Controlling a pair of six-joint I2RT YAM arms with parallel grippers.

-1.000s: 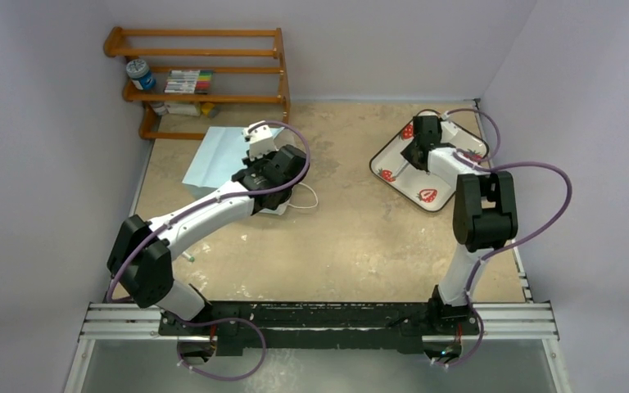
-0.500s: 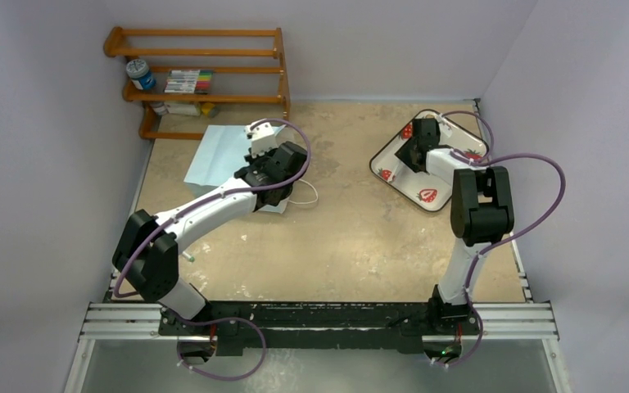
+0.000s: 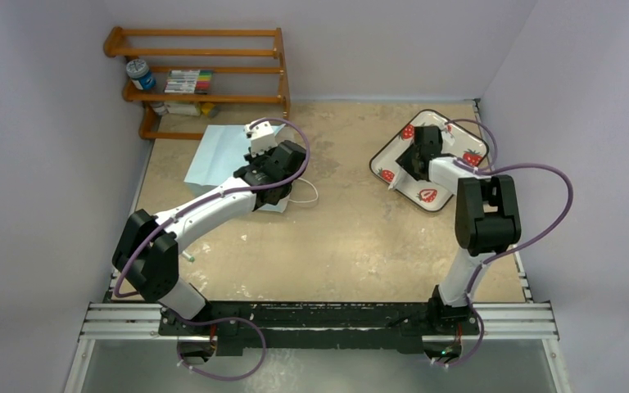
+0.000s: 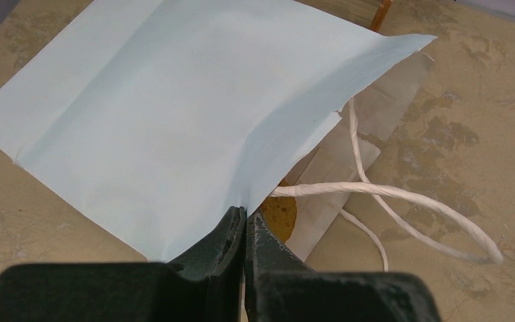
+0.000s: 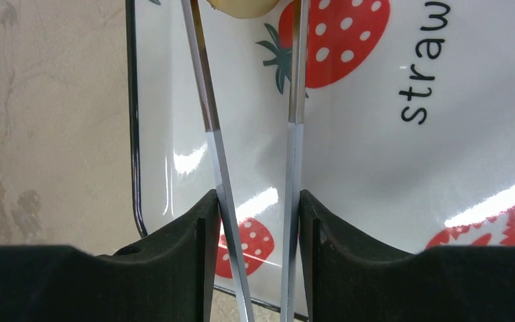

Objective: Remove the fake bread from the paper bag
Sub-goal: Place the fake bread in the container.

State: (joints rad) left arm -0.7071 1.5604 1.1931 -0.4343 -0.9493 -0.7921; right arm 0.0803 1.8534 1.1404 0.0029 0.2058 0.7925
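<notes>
**Left gripper pinching the bag's lip**

The left gripper [image 4: 245, 231] was clamped tight on the top lip of the bag [image 4: 161, 114]. The bag lay flat toward the table's far-left corner, mouth facing right. Just inside the mouth a bit of orange-brown bread [image 4: 284, 209] showed. The right gripper [image 5: 257, 198] squeezed metal tongs [image 5: 204, 87] over the tray [image 5: 375, 168] at the far-right corner. A pale tan piece [image 5: 241, 5] sat between the blades.

White tube links and blocky black joint housings make up the left arm [image 3: 213, 205] and right arm [image 3: 462, 277]. A purple cable [image 3: 571, 196] loops along each. The fingers [image 4: 220, 249] are matte black and flat-sided in both wrist views.
</notes>
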